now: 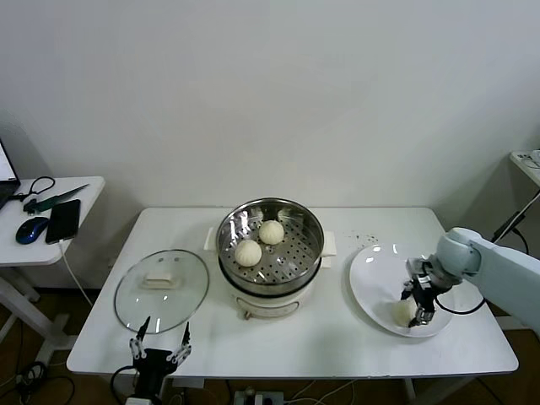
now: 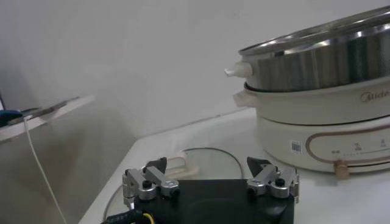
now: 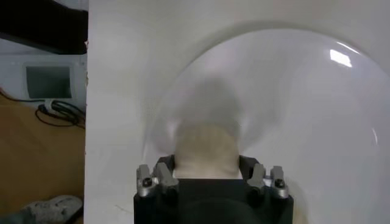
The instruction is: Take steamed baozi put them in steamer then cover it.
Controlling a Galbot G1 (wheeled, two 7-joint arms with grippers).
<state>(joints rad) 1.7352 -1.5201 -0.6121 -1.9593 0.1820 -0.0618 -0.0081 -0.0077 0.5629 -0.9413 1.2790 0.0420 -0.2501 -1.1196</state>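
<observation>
- Even, soft indoor light fills the head view; the white wall (image 1: 270, 84) and white table (image 1: 287, 337) read bright, with faint shadows.
- Glare streaks the steel steamer (image 1: 270, 240), and its polished wall mirrors the room in the left wrist view.
- A bright highlight sits on the white plate (image 3: 341, 58) in the right wrist view.
- There the baozi (image 3: 204, 149) is soft-edged and casts a diffuse grey shadow across the plate.
- The glass lid (image 1: 162, 289) shows pale reflections.
</observation>
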